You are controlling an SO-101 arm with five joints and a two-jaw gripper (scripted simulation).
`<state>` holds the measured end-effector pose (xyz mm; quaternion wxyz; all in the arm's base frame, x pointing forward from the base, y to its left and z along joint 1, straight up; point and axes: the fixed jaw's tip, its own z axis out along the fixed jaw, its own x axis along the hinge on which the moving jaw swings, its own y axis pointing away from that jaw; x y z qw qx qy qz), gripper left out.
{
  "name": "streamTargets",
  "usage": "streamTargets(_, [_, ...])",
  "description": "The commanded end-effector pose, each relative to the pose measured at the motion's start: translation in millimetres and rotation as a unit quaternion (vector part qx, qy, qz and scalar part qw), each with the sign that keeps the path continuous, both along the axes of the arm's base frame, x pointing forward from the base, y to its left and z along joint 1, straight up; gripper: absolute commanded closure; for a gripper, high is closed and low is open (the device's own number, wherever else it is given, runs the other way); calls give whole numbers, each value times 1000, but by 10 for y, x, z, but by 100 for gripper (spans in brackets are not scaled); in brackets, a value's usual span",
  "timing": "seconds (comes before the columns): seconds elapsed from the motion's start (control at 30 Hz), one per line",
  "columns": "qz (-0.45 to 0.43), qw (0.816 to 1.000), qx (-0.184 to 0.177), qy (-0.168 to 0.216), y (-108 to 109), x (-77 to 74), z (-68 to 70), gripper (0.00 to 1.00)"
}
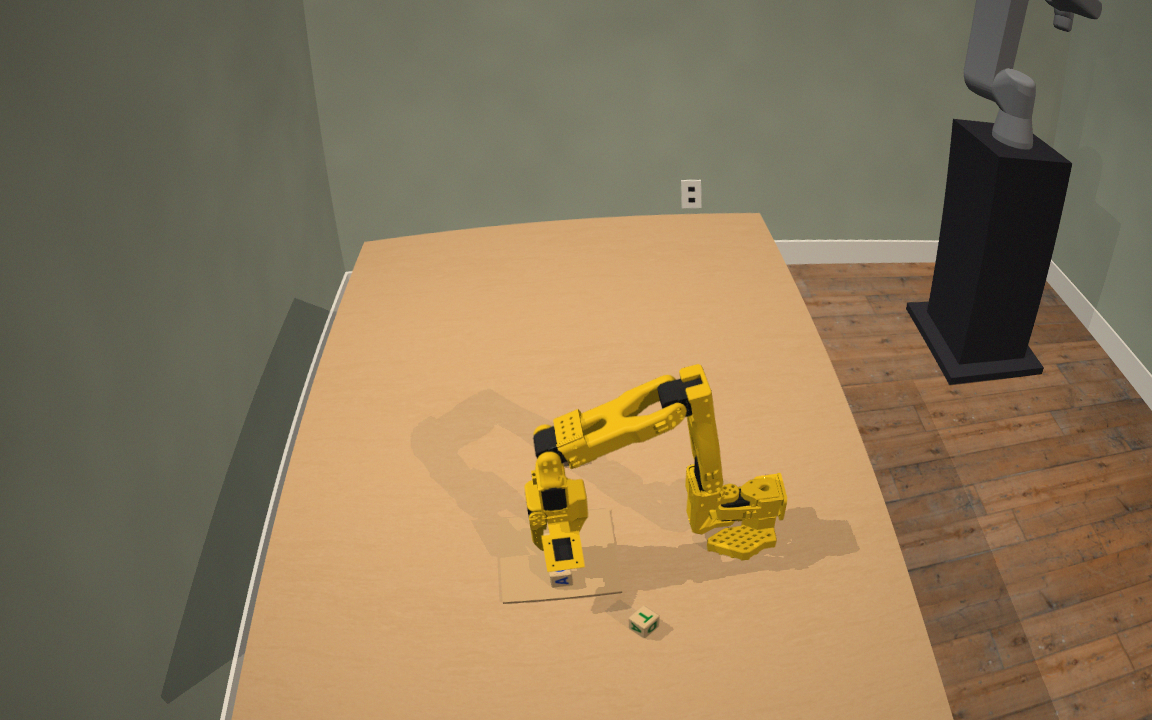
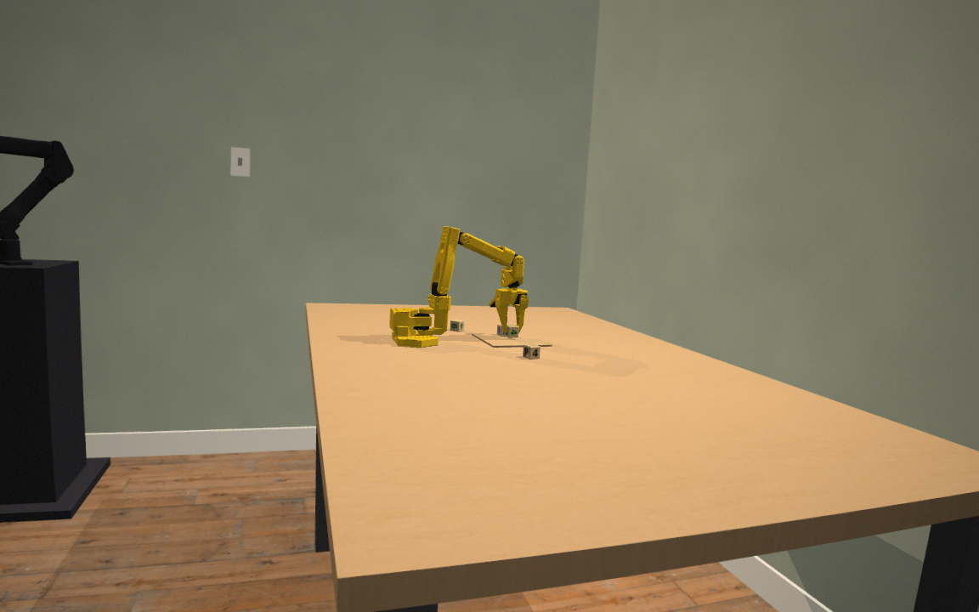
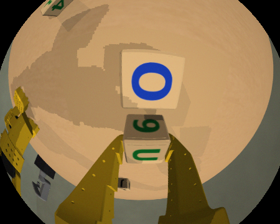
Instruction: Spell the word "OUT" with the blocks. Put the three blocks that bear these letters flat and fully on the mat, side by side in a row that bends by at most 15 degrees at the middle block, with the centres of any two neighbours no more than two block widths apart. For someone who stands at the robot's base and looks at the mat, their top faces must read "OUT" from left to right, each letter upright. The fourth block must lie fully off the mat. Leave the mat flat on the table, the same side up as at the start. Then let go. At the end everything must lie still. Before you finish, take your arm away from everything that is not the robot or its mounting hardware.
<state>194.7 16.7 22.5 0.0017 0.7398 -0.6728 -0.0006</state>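
Note:
My gripper [image 2: 512, 332] [image 3: 146, 152] is shut on the U block [image 3: 146, 150], low over the mat [image 1: 519, 586] [image 2: 506, 342]. The U faces up, its opening pointing away from the base. I cannot tell whether the held block touches the mat. The O block [image 2: 501, 330] [image 3: 180, 84] sits on the mat beside it, with blue O on top; a narrow gap shows between them in the wrist view. In the top view the arm hides the held block and most of the O. The T block [image 1: 644, 621] [image 2: 456, 325] [image 3: 54, 9] lies off the mat, turned askew, T up.
The fourth block [image 2: 531, 352] [image 3: 124, 183] stands off the mat on the side away from the T block. Its top letter cannot be read. My arm's base [image 1: 741, 541] [image 2: 416, 341] stands on the table [image 1: 562, 304] [image 2: 591, 441].

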Motion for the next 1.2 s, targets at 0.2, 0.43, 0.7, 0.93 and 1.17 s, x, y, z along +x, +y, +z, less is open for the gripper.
streamTargets(0.2, [-1,999,4,-36,2,93,69,100])
streamTargets(0.43, [-1,999,4,-36,2,93,68,99])
streamTargets(0.7, [-1,999,4,-36,2,93,68,88])
streamTargets(0.93, [-1,999,4,-36,2,93,68,86])
streamTargets(1.17, [-1,999,4,-36,2,93,68,83])
